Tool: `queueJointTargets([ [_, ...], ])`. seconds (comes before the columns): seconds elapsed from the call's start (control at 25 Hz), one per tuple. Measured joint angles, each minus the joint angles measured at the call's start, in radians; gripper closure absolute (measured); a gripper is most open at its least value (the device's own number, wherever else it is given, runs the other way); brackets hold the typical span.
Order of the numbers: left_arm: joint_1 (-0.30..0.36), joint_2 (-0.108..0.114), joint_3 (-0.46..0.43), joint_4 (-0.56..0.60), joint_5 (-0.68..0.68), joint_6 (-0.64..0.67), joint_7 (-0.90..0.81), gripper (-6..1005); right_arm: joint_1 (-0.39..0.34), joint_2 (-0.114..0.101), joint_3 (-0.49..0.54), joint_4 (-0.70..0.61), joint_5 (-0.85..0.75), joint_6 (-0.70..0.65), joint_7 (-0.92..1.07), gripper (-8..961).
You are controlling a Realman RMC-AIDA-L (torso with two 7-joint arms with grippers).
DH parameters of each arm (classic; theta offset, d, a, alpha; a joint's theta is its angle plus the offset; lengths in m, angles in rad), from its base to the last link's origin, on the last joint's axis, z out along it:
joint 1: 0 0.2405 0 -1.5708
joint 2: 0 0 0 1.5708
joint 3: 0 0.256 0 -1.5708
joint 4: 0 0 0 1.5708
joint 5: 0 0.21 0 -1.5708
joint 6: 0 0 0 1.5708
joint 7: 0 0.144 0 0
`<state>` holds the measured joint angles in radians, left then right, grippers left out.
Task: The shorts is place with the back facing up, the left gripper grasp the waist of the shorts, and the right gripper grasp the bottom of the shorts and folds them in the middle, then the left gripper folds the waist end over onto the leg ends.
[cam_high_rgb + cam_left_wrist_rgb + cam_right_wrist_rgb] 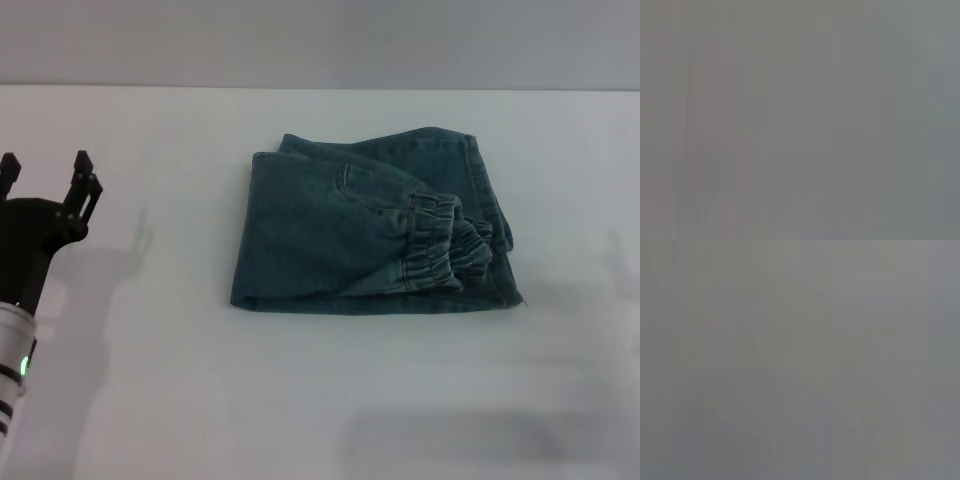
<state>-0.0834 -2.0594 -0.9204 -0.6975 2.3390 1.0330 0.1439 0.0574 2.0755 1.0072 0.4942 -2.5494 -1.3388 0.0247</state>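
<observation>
One pair of shorts (370, 235) lies on the white table (150, 400), a little right of the middle and toward the far side. It is folded into a compact, roughly rectangular bundle of blue-green washed denim, darker along the seams and paler where the cloth has faded. The gathered elastic waistband (440, 245) has been brought over to the right part of the bundle, where it sits ruched on top of the lower layers. A curved line of stitching, the edge of one pocket (350, 185), shows on the upper layer near the middle of its far edge. The leg ends (500, 225) cannot be made out clearly; they appear to lie under and just beyond the waistband at the right edge. No brand, label or writing can be read anywhere on the cloth, and no printed picture shows on the faces turned up.

One gripper is in view: the left gripper (45, 175), at the far left edge of the head view, well apart from the shorts. Its two black jaws are spread, pointing toward the far side, and pinch nothing. A small green light (23, 366) glows on the silver-white arm below it.

Both wrist views show only flat grey, with nothing distinguishable.
</observation>
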Motion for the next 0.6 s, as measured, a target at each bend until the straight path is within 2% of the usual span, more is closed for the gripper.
queueJointTargets([
  [0.08,0.004,0.000,-0.001,0.004,0.000,0.008,-0.011,197,0.018,0.002,0.002,-0.031,0.002,-0.001,0.000,406],
  [0.32,0.004,-0.005,0.005,0.026,-0.004,0.035,0.032,195,0.037,0.003,-0.004,-0.058,0.002,-0.002,0.000,248],
  [0.6,-0.005,-0.006,0.025,0.047,-0.006,0.066,0.032,198,0.046,0.004,-0.003,-0.077,0.002,-0.012,-0.002,227],
])
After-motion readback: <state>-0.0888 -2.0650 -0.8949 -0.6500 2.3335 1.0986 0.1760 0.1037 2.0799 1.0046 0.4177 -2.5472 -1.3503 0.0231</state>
